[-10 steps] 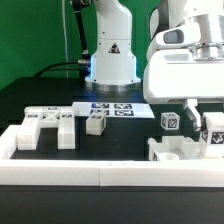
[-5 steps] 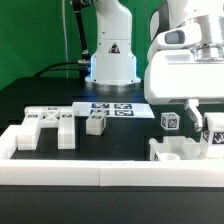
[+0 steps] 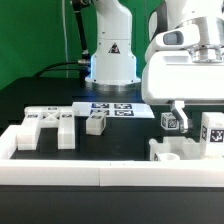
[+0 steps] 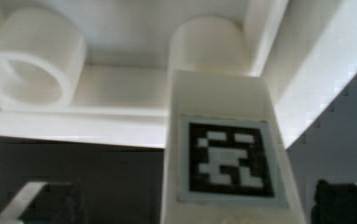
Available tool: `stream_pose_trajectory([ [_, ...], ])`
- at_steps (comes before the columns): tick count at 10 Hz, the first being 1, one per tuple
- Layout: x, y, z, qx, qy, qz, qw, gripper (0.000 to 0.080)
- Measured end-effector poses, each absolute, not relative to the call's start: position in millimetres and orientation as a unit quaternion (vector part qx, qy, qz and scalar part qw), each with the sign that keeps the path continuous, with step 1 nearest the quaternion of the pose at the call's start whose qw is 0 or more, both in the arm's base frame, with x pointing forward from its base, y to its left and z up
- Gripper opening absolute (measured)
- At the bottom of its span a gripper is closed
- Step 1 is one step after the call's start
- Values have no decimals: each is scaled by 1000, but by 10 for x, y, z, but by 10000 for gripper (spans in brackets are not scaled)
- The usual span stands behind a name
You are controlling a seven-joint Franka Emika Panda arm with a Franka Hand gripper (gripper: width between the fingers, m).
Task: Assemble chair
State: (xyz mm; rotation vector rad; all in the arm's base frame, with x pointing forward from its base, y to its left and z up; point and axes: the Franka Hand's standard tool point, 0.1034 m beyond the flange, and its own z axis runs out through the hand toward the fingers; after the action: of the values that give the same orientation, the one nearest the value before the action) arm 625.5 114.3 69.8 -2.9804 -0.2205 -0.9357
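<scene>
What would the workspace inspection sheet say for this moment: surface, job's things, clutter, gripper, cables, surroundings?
Surface: black table edged by white border rails; the marker board lies flat on it.
Job's things: slotted chair piece at the exterior view's left, small block beside it; tagged cube, tagged upright piece and larger white part at the right.
Clutter: nothing seen.
Gripper: gripper open above a tagged white part; fingers clear of it.
Cables: black cable beside the arm base.
Surroundings: green backdrop.
</scene>
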Motion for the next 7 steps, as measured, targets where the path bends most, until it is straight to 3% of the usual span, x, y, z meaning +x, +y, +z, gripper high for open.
stream_pose_trajectory([
  [7,6326,1102,862,-960,-70,-272,7,649],
])
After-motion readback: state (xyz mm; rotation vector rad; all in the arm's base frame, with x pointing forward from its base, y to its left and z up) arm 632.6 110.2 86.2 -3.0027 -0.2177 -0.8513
